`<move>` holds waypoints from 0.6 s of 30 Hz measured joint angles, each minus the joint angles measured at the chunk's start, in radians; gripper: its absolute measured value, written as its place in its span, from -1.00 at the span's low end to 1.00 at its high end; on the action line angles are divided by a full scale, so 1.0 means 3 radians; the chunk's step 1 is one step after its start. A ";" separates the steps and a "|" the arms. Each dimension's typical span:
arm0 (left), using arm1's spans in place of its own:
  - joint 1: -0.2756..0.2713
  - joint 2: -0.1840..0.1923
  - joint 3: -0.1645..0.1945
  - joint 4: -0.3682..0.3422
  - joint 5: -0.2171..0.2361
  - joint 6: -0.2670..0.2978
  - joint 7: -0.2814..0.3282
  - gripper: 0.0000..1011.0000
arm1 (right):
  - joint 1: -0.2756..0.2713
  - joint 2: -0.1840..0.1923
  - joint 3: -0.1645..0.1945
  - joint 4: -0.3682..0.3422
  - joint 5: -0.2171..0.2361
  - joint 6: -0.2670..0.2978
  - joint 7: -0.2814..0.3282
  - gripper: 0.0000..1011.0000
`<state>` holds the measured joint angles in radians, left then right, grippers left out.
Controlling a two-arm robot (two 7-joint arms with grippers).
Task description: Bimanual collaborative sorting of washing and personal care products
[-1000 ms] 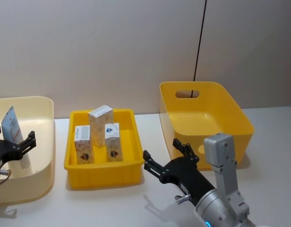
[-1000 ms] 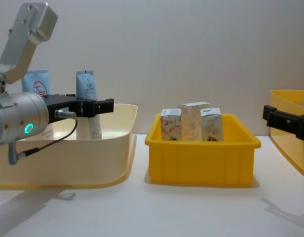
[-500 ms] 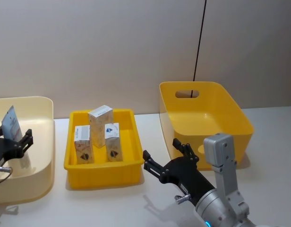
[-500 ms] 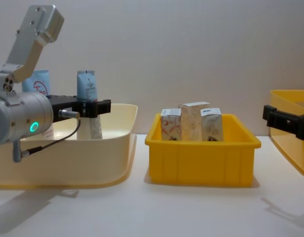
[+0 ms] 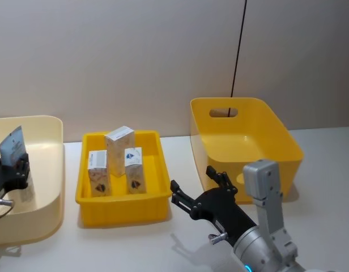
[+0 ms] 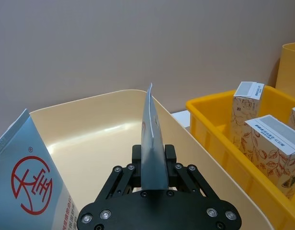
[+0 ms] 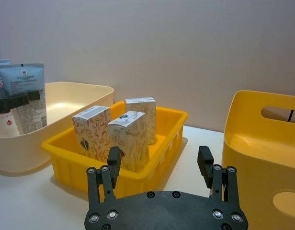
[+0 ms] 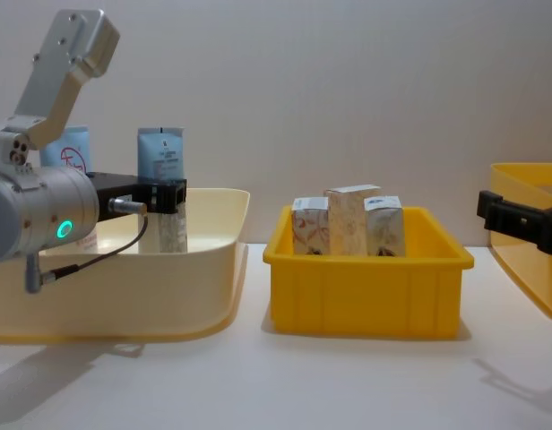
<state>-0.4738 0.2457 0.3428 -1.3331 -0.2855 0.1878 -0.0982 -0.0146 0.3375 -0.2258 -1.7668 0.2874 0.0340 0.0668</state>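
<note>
A tall light-blue squeeze tube stands upright in the cream bin on the left. My left gripper is shut on it about halfway up; the tube runs edge-on between the fingers. Beside it stands another light-blue squeeze tube with a red round mark. Three small white cartons with an orange-brown pattern stand in the shallow yellow tray. My right gripper hovers open just right of the tray, low over the table, with nothing between its fingers.
A deep yellow bin with a handle slot stands at the back right, behind my right arm. White table shows in front of the tray and the bins. A thin black cable hangs against the wall.
My left gripper's fingers have drawn in onto the light-blue tube, which has turned a little and shifted left. The right arm has not moved.
</note>
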 joint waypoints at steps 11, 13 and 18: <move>0.0012 0.0012 -0.0039 0.0000 -0.0032 -0.0124 -0.0123 -0.53 | 0.0000 0.0000 0.0000 0.0000 0.0000 0.0000 0.0000 0.98; 0.0017 0.0023 -0.0063 -0.0008 -0.0070 -0.0219 -0.0205 -0.53 | 0.0000 0.0000 0.0000 0.0000 0.0000 0.0000 0.0000 0.98; 0.0023 0.0047 -0.0106 -0.0027 -0.0134 -0.0356 -0.0351 -0.53 | 0.0000 0.0000 0.0000 0.0000 0.0000 0.0000 0.0000 0.98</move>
<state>-0.4669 0.2597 0.3111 -1.3412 -0.3256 0.0811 -0.2035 -0.0146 0.3375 -0.2259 -1.7667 0.2874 0.0340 0.0668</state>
